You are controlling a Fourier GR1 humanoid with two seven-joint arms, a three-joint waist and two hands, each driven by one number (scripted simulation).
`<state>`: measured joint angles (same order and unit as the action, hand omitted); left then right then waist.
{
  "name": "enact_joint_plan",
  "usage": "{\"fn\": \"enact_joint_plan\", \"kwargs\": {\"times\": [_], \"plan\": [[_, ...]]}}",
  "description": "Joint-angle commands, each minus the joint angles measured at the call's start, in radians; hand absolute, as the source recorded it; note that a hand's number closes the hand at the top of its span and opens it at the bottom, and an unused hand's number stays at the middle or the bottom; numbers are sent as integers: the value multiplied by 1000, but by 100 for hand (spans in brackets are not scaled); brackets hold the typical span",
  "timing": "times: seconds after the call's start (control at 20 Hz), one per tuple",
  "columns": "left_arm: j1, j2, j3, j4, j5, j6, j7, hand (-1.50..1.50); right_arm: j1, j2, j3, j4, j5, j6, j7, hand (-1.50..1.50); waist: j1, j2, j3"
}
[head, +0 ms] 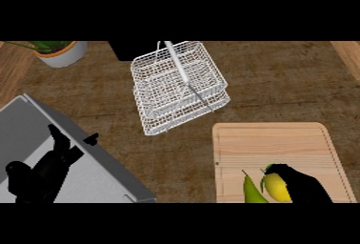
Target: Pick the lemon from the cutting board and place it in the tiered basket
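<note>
I see a brown speckled counter point(281, 86). On it, a white wire tiered basket point(179, 86) stands far centre, a pale wooden cutting board point(281, 143) lies near right, a white plant pot point(63, 53) sits far left, and a grey sink point(84, 162) is set near left.

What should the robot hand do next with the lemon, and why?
Probably lift it. The right robot hand is curled round the lemon, which still sits on the cutting board beside a pear. The wire basket stands up and to the left.
</note>
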<state>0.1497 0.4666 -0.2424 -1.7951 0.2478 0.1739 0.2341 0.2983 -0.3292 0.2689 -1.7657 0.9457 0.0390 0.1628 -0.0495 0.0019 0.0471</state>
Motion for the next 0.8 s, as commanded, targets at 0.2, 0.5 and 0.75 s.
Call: {"fn": "enact_joint_plan", "kwargs": {"times": [0.2, 0.5, 0.75], "plan": [[-103, -107, -4, 80, 56, 13, -29, 0, -170, 93, -97, -341, -198, 76, 109, 150, -17, 1, -53], [-120, -94, -23, 54, 65, 0, -5, 0, -280, 84, -136, -569, -261, 177, 257, 150, -6, -2, -53], [-139, -85, -25, 80, 69, -16, -15, 0, -440, 55, -187, -612, -290, 259, 395, 150, 17, 4, -54]]}}
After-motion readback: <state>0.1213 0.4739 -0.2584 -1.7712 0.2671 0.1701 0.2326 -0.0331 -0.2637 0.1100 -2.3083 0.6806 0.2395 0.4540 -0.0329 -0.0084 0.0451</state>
